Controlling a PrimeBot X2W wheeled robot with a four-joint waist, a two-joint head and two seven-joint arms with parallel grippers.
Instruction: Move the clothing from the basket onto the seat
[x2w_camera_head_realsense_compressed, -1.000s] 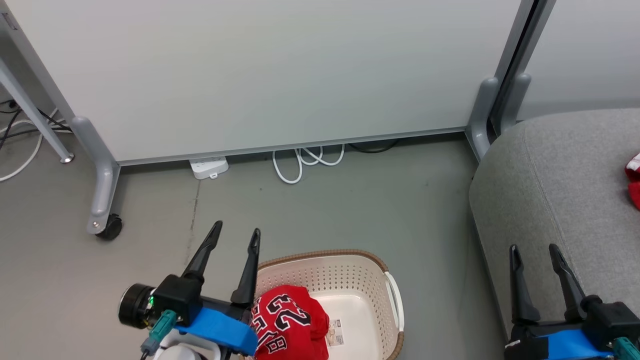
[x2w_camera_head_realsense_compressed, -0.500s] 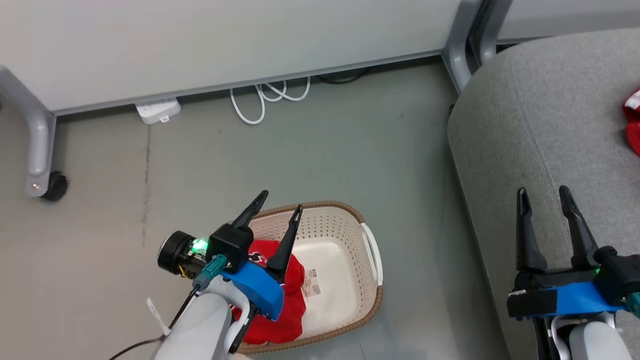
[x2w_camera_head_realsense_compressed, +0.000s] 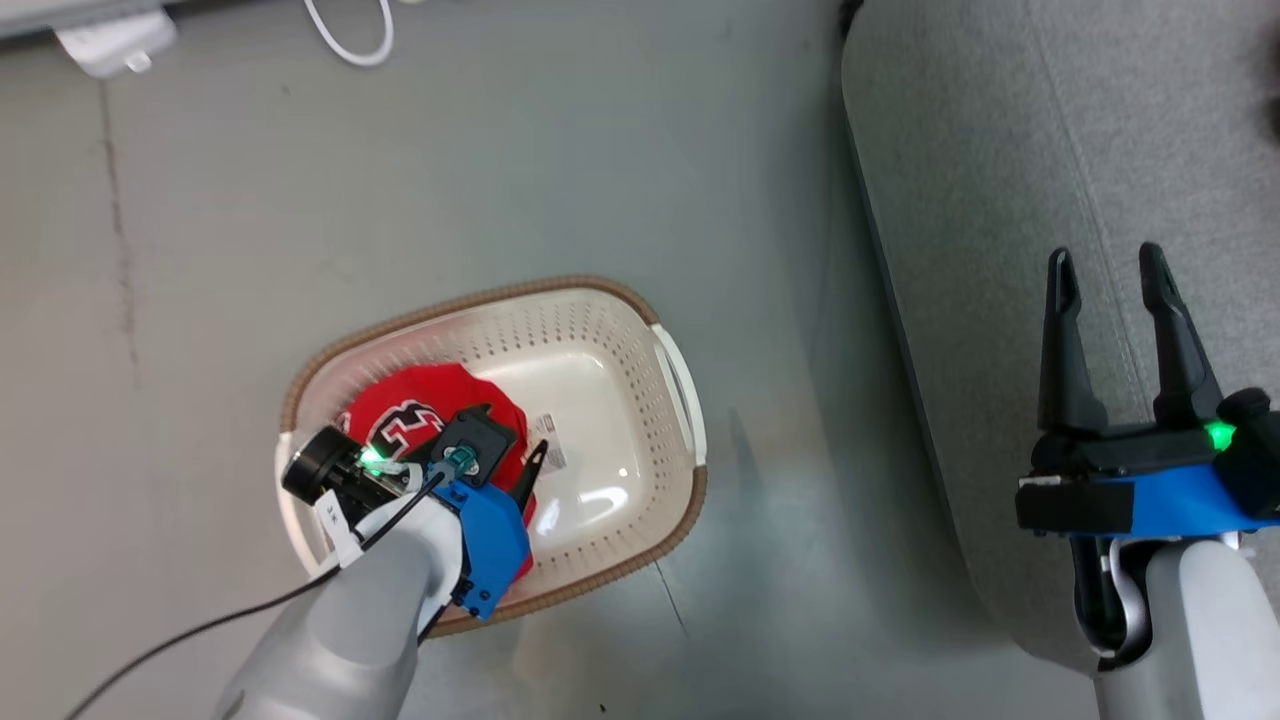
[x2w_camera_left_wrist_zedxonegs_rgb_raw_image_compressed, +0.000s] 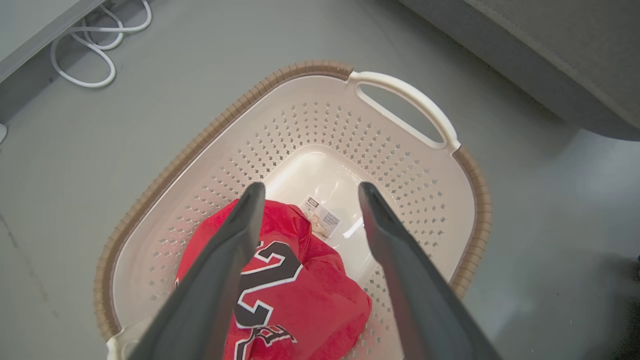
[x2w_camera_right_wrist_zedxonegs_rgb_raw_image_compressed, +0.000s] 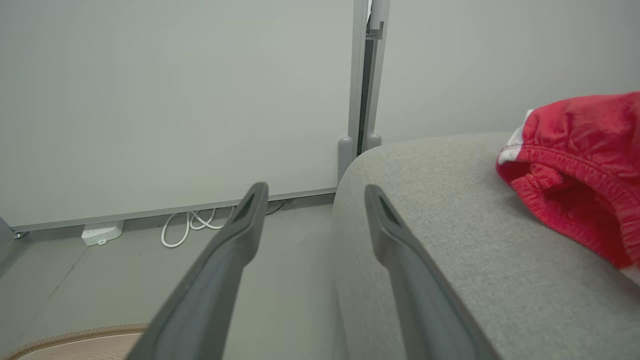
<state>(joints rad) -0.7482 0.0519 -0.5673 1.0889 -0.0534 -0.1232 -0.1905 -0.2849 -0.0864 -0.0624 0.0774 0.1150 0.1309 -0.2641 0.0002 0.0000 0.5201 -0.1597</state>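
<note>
The cream basket (x2w_camera_head_realsense_compressed: 480, 298) with its brown rim stands on the floor, and the red number jersey (x2w_camera_head_realsense_compressed: 420, 405) lies crumpled in its left part. My left gripper (x2w_camera_head_realsense_compressed: 510, 470) hangs open just above the jersey, pointing down into the basket. In the left wrist view its fingers (x2w_camera_left_wrist_zedxonegs_rgb_raw_image_compressed: 308, 190) straddle the jersey's edge (x2w_camera_left_wrist_zedxonegs_rgb_raw_image_compressed: 300, 280) and the basket's bare bottom, gripping nothing. The grey seat (x2w_camera_head_realsense_compressed: 980, 150) is on the right. My right gripper (x2w_camera_head_realsense_compressed: 1105, 258) stands open over its near edge, empty. A second red garment with white trim (x2w_camera_right_wrist_zedxonegs_rgb_raw_image_compressed: 575, 165) lies on the seat (x2w_camera_right_wrist_zedxonegs_rgb_raw_image_compressed: 450, 225).
A white cable (x2w_camera_head_realsense_compressed: 350, 30) and a white power strip (x2w_camera_head_realsense_compressed: 115, 40) lie on the floor at the far side, below a pale partition panel (x2w_camera_right_wrist_zedxonegs_rgb_raw_image_compressed: 175, 100). Its grey post (x2w_camera_right_wrist_zedxonegs_rgb_raw_image_compressed: 357, 100) stands by the seat's far corner. A paper label (x2w_camera_left_wrist_zedxonegs_rgb_raw_image_compressed: 322, 217) sits on the basket floor.
The head camera has tilted down, so the whole picture shifted. My left gripper swung from beside the basket to over it, fingers now pointing down at the jersey. The right gripper stays open.
</note>
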